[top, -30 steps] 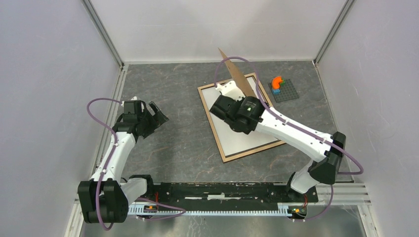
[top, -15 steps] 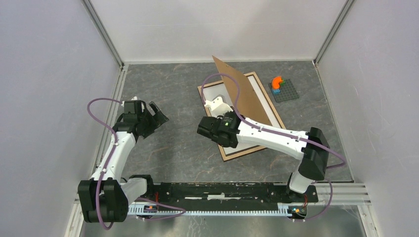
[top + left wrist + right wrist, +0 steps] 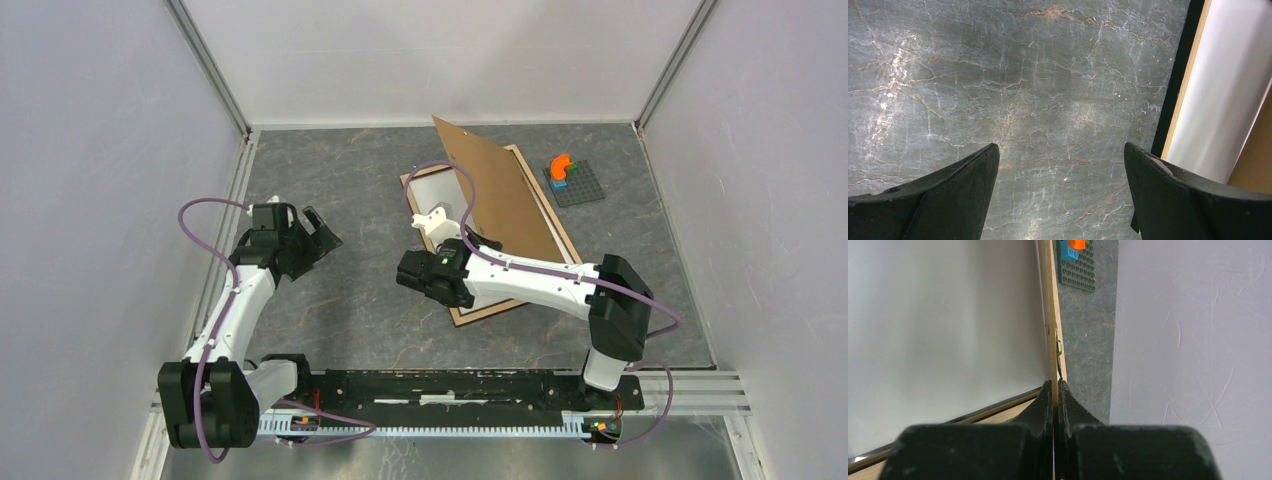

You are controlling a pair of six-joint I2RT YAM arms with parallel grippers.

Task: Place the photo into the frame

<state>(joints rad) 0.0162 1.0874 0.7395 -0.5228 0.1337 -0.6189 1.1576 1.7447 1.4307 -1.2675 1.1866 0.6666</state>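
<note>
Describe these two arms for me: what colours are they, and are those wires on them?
Both the left arm and right arm have white links between chunky black joints. A purple cable loops along each one. The jaws are black, with curved, tapering fingers.

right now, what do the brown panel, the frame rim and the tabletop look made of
Backing panel: thin, matt brown board, likely fibreboard; right gripper pinches its slim edge. Frame rim: pale wood-look face, black outer edge; solid wood or laminate, can't tell. Tabletop: grey veined stone look with slight sheen, possibly printed.
</note>
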